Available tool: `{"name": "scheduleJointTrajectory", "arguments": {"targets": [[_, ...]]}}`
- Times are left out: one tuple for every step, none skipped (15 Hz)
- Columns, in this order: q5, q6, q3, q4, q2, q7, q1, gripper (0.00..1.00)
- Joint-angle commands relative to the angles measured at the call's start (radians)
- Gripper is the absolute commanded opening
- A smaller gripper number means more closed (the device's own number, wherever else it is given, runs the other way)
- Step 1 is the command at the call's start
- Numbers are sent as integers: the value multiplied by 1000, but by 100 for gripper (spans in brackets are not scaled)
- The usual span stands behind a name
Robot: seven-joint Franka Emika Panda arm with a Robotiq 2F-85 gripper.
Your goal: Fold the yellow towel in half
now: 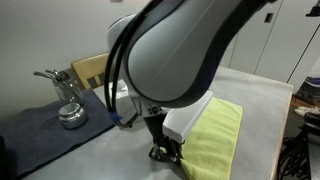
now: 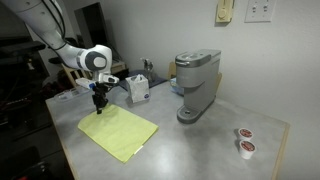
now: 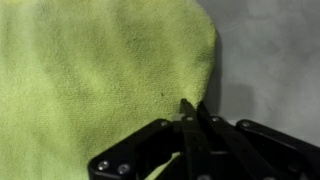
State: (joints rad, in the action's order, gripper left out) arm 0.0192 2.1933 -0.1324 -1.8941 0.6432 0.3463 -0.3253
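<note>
One pincer [image 3: 194, 110] is seen drawn narrow in the wrist view. Its two black fingertips [image 3: 185, 106] are brought almost together on the edge of the yellow towel [image 3: 90, 70], a crease of cloth runs up to them, and the cloth appears to be pinched between them. In that view the towel is spread ahead of the pincer and to one side of it, while bare grey table [image 3: 270, 50] is shown on the other side. In both exterior views the pincer [image 2: 99, 102] [image 1: 166, 152] is lowered onto a corner of the towel [image 2: 120, 133] [image 1: 218, 135], the rest of which is laid flat on the table, away from the pincer. In an exterior view a white tissue box [image 2: 138, 90] is placed just beyond the pincer, a coffee machine [image 2: 195, 85] is set well apart from it past the towel, and two small pods [image 2: 243, 133] [image 2: 247, 149] are set farthest off. In an exterior view a dark grey mat [image 1: 45, 125] bearing a metal object [image 1: 70, 112] is seen beside the pincer, opposite the towel.
</note>
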Motion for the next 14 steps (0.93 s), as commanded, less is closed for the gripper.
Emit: {"name": "scheduleJointTrajectory", "arguments": {"targets": [[-2, -3, 3, 13, 15, -17, -2, 0], [-2, -3, 3, 12, 15, -16, -3, 1], [-2, -3, 3, 12, 14, -15, -3, 1], [-2, -2, 4, 10, 13, -14, -3, 1], [-2, -2, 4, 8, 11, -13, -3, 1], [-3, -1, 5, 3, 5, -9, -4, 1], [-4, 0, 6, -4, -2, -7, -6, 1], [-6, -1, 5, -12, -12, -6, -7, 1], [-6, 0, 5, -23, -24, -4, -8, 1], [-7, 1, 5, -29, -31, -3, -9, 1], [-9, 0, 5, -37, -41, 0, -11, 1], [-9, -2, 5, -42, -48, 1, -12, 1], [-11, -4, 6, -48, -55, 2, -13, 1], [-13, -5, 8, -51, -60, 4, -15, 1]]}}
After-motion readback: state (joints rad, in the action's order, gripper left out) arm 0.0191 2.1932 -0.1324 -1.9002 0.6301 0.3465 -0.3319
